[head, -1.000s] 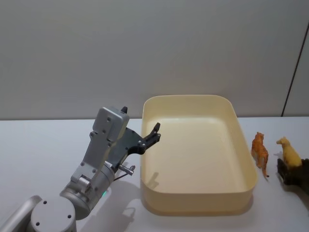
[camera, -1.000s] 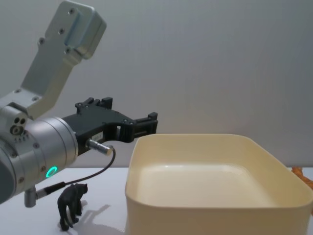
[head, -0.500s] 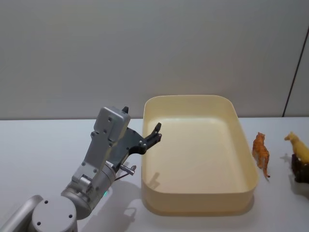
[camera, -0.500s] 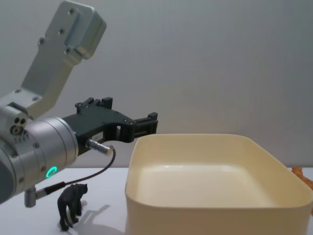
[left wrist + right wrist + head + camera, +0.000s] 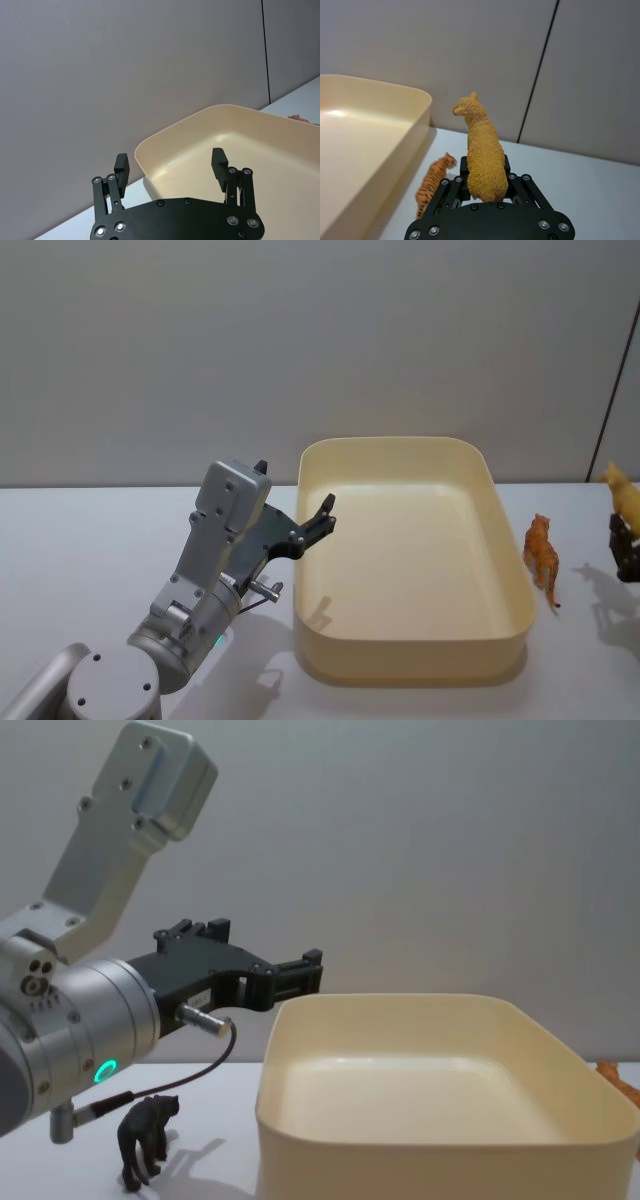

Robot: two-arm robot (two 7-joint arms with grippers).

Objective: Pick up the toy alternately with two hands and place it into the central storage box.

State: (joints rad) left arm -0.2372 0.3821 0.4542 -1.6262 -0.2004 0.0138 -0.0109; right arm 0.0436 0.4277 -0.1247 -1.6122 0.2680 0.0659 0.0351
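Head view puts the pale worktop (image 5: 100, 540) across the lower half of the frame. The central storage box (image 5: 410, 660) sits at its middle, and its floor looks bare.

The left arm rises from the lower left corner. The left gripper (image 5: 318, 520) hangs at the box's left rim with its fingers apart and nothing between them. The left wrist view confirms this, showing the two pads spread wide with the box beyond them.

At the right edge of the frame, the right gripper (image 5: 625, 540) is clamped on a yellow llama toy (image 5: 620, 490) and holds it above the worktop. In the right wrist view the toy's body runs straight out from between the fingers. Its head is at the far end and turned toward the box.

The coming move turns on one relation: the box lies to the left of the held toy in the head frame. The right wall of the box stands between them, and an orange tiger toy (image 5: 541, 558) stands on the worktop just outside that wall. My judgement is that the right arm must carry the llama leftward, over the tiger and the rim, before letting go.

The chest view shows a small black animal toy (image 5: 148, 1138) standing on the worktop at lower left, beneath the left arm and just outside the box. The left gripper is the nearer one to it.
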